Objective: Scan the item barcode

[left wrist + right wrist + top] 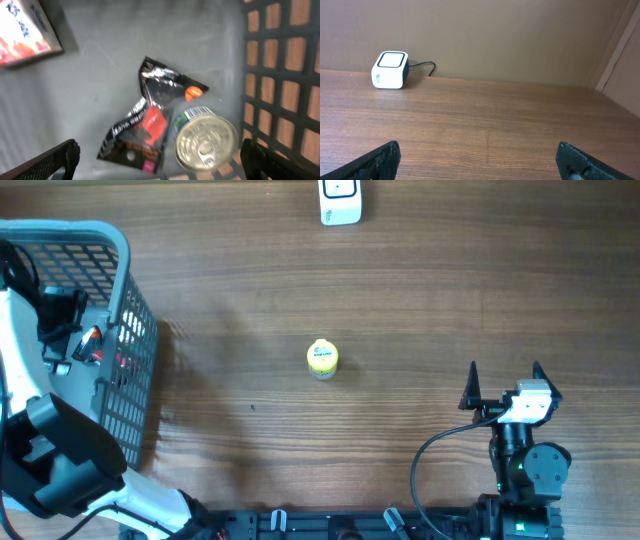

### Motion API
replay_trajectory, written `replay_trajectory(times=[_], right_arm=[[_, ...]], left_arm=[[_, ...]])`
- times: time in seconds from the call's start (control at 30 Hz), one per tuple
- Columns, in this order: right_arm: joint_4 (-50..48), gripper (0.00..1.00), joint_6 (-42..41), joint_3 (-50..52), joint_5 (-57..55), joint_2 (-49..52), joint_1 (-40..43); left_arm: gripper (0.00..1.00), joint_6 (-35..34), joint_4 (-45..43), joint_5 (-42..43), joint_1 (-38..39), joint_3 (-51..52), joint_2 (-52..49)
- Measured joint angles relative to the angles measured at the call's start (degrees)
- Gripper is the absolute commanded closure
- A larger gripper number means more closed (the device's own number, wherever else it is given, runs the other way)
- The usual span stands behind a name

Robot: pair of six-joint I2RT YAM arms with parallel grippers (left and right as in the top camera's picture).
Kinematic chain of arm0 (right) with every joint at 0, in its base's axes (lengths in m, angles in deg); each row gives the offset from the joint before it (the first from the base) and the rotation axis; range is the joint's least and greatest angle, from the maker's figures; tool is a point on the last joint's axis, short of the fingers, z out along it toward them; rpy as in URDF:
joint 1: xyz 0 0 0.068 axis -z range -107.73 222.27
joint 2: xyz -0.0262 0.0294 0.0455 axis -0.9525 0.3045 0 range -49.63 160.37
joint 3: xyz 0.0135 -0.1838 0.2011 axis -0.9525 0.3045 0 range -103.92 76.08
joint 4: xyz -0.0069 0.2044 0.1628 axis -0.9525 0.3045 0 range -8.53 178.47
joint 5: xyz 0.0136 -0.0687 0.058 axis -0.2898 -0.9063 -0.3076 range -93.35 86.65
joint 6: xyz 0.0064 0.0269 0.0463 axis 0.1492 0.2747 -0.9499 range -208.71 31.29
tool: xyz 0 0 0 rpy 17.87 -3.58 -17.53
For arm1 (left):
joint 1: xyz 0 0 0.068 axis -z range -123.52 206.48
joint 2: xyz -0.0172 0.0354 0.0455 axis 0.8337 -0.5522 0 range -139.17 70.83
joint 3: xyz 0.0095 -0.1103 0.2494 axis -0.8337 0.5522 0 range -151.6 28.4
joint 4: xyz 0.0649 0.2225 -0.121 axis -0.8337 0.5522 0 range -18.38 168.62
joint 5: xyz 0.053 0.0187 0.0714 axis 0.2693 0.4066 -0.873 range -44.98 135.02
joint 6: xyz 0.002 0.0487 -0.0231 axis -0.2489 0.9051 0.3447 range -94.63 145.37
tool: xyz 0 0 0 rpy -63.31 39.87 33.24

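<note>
1. Overhead: I see the grey plastic mesh basket (135,380) at the left edge of the brown wooden table (450,280). The left arm (60,465) reaches into the basket from the near side. A small round jar with a yellow lid (322,358) stands upright on the bare table, well to the right of the basket and touching nothing. The white cube-shaped barcode scanner (340,202) sits at the far edge, also well right of the basket. The right gripper (504,375) is much further right, near the arm bases, with its two black fingers spread and nothing between them.

2. Left wrist: I am looking down into the basket. The left gripper (160,150) is released, its fingers wide apart at the bottom corners and gripping nothing. On the basket floor lie a black foil packet with a red label (150,120) and, touching it, a tin can with a ring-pull lid (206,142) close to the mesh wall, a barcode showing on its side. A red-and-white printed box (25,27) lies apart in the far left corner.

3. Right wrist: the scanner is far off to the left with a black cable (422,65) trailing behind it. The spread fingers (380,160) hold nothing.
</note>
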Motion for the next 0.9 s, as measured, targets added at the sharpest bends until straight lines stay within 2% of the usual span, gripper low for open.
replay_trajectory(times=[0.23, 0.57, 0.9], right_arm=[[0.0, 0.0, 0.0, -0.02, 0.0, 0.0, 0.0], [0.0, 0.0, 0.0, -0.02, 0.0, 0.0, 0.0], [0.0, 0.0, 0.0, -0.02, 0.0, 0.0, 0.0]], left_arm=[[0.0, 0.92, -3.02, -1.73, 0.0, 7.82, 0.0], [0.0, 1.07, -3.78, -2.05, 0.0, 9.7, 0.0], [0.0, 4.94, -15.58, -2.14, 0.0, 20.46, 0.0]])
